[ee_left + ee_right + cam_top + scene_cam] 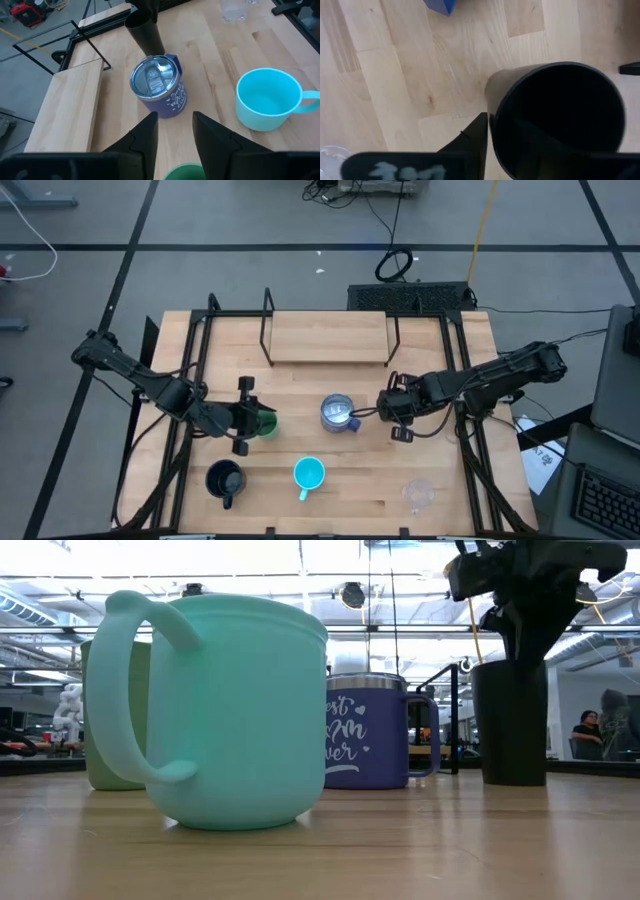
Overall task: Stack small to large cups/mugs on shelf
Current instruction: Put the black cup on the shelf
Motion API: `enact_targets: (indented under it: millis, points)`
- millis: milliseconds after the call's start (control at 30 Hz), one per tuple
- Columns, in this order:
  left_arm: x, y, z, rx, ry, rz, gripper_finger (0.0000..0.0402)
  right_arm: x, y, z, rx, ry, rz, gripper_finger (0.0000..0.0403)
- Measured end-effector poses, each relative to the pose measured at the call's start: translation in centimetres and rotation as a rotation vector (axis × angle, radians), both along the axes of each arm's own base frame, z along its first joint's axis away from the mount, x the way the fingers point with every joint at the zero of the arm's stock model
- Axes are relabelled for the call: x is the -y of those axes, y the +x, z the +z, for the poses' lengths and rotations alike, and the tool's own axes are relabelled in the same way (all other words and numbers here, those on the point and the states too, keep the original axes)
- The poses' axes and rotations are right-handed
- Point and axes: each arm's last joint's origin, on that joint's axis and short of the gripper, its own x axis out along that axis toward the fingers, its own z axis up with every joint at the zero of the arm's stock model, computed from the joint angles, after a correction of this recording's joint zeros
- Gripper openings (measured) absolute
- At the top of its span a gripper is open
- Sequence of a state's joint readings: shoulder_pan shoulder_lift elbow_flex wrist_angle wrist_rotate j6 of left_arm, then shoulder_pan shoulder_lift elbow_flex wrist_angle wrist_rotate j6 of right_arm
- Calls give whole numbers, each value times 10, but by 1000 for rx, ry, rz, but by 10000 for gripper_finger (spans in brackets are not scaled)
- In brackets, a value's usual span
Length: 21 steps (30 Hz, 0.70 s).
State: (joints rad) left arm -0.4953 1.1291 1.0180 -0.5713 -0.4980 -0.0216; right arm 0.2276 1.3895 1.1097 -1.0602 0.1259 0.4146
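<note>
Shelf top lies clear at the table's far edge; purple mug stands near, mid-table, before it.

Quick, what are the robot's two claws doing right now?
Left gripper: fingers part open above the green cup, empty.
Right gripper: closed on the rim of the dark tumbler, which stands on the table.

Left hand at green cup; right hand beside blue-purple mug; shelf unoccupied.
</note>
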Motion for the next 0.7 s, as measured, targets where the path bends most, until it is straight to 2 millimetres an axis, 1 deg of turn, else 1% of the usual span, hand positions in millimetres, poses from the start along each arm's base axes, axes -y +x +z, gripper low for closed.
enact_targets:
  millis: [200,367,533,700]
  points:
    - [0,0,0,0,0,1,124,0,-1,0,3,4,-10,7]
    - [0,0,-2,-4,14,-4,124,0,2,8,37,14,-25,7]
    - [-4,3,-16,-6,22,17,124,-2,12,36,139,40,-35,4]
    - [-4,6,-23,26,13,20,124,0,20,73,247,62,-57,2]
